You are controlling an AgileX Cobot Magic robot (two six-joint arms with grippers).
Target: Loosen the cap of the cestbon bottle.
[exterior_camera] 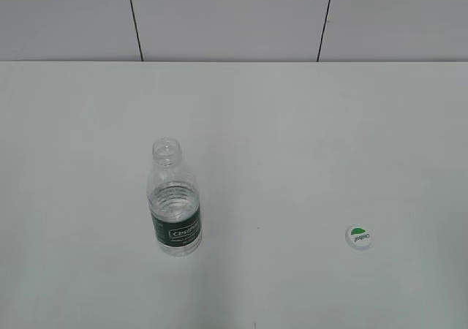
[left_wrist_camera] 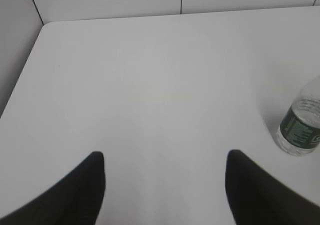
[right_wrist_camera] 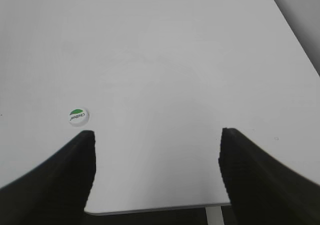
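Note:
The cestbon bottle (exterior_camera: pixel 174 201) stands upright on the white table, left of centre, with its neck open and no cap on it. Its lower part shows at the right edge of the left wrist view (left_wrist_camera: pixel 301 127). The cap (exterior_camera: pixel 358 236) lies flat on the table to the right, green mark up, apart from the bottle; it also shows in the right wrist view (right_wrist_camera: pixel 78 116). My left gripper (left_wrist_camera: pixel 165 157) is open and empty, left of the bottle. My right gripper (right_wrist_camera: pixel 157 135) is open and empty, the cap just beyond its left finger. Neither gripper shows in the exterior view.
The white table (exterior_camera: pixel 292 124) ends at a grey panelled wall (exterior_camera: pixel 234 14) behind. Its straight near edge and a table leg (right_wrist_camera: pixel 215 216) show in the right wrist view. The table's left edge (left_wrist_camera: pixel 22 75) shows in the left wrist view.

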